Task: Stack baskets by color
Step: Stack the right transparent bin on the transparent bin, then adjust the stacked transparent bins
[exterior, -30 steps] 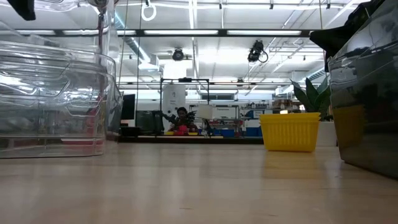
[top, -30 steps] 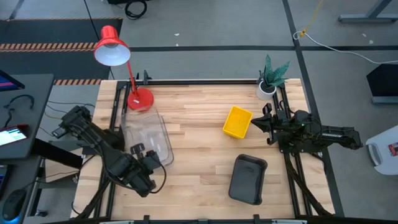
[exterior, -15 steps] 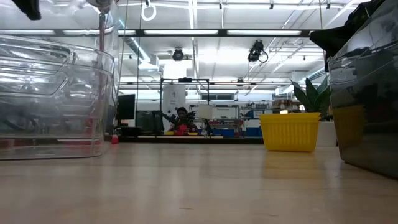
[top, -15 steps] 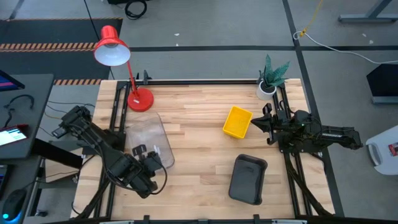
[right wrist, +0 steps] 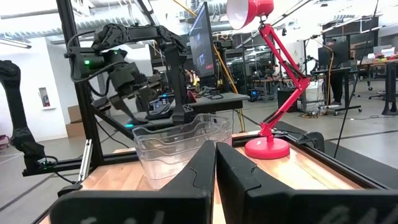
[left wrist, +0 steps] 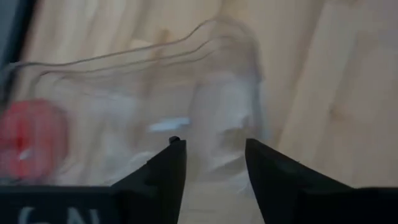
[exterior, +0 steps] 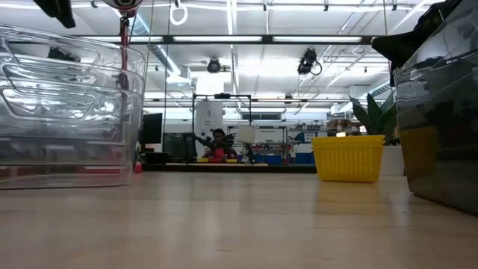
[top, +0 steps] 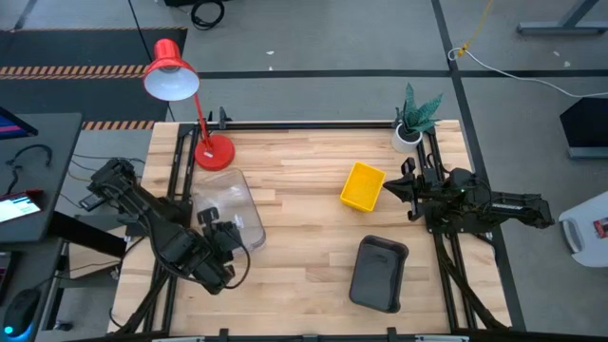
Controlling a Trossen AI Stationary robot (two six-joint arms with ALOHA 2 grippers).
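Take the red desk lamp as your anchor: its round base sits at the table's far left corner, and you find the clear baskets just in front of that base, toward the near edge. They lie nested one inside another and rest flat on the wood; the low view shows several stacked rims. Your left gripper sits at the near end of that clear stack, farther from the lamp than the baskets are. Its fingers stand apart, and in the left wrist view the basket's rounded end lies just beyond the gap, not clamped.

You see the yellow basket well to the right of the lamp base, about mid-table and slightly turned. The dark grey basket lies nearer the front edge than the yellow one, farthest from the lamp of the three, apart from both others. In the low view the yellow basket stands clear of the grey one's wall.

Your right gripper waits just right of the yellow basket, fingers pressed together on nothing. A small potted plant stands at the far right corner, opposite the lamp
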